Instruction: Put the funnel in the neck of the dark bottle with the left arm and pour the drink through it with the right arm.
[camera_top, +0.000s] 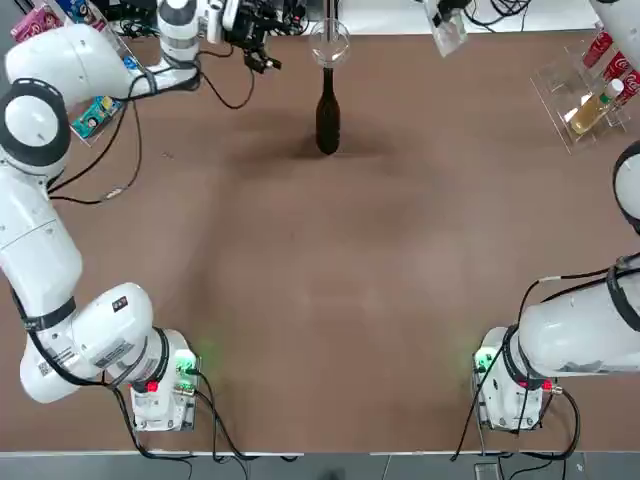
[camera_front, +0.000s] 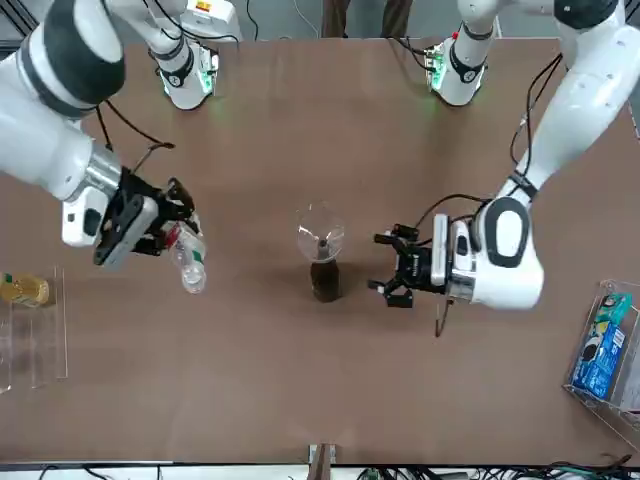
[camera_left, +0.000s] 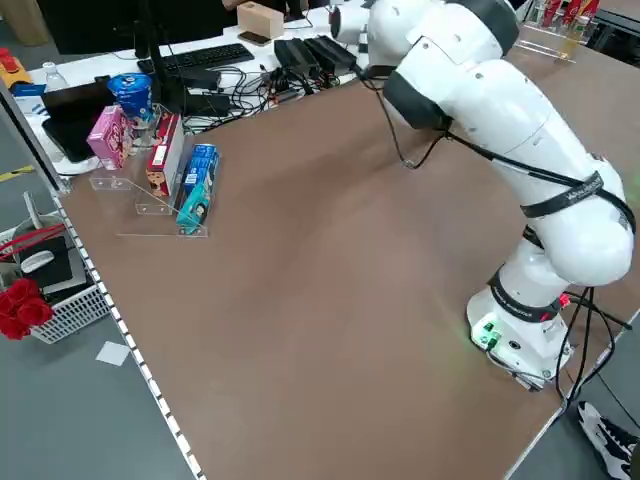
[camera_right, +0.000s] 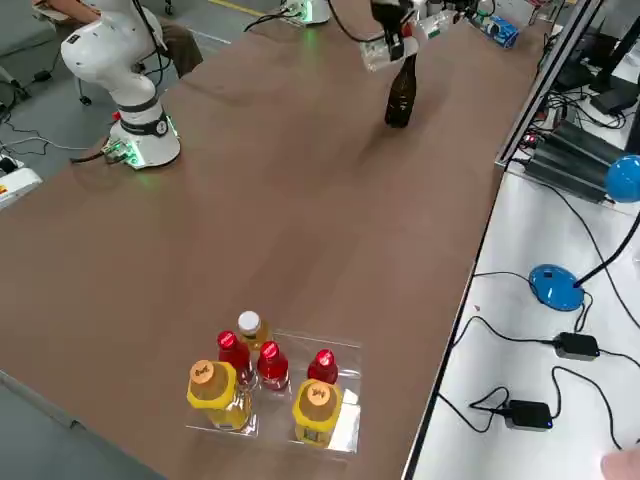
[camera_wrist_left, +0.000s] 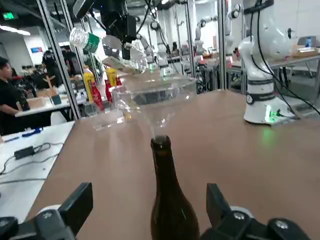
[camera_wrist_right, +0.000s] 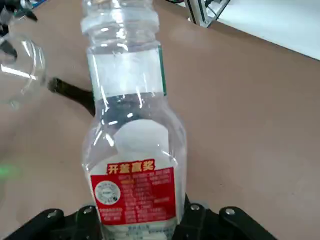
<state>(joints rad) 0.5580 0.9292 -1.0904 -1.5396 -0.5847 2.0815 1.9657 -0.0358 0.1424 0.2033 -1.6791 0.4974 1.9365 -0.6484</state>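
The funnel (camera_front: 320, 237) sat in the neck of the dark bottle (camera_front: 324, 279), which stood upright on the bench (camera_front: 300, 380) a little past its middle. The left gripper (camera_front: 392, 268) hovered just beside the bottle, its fingers wide and empty. The right gripper (camera_front: 150, 225) had its fingers clamped on the drink (camera_front: 187, 258), tilted, apart from the funnel

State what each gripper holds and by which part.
Right gripper: the drink, gripped at its base end. Left gripper: nothing, fingers open beside the dark bottle.
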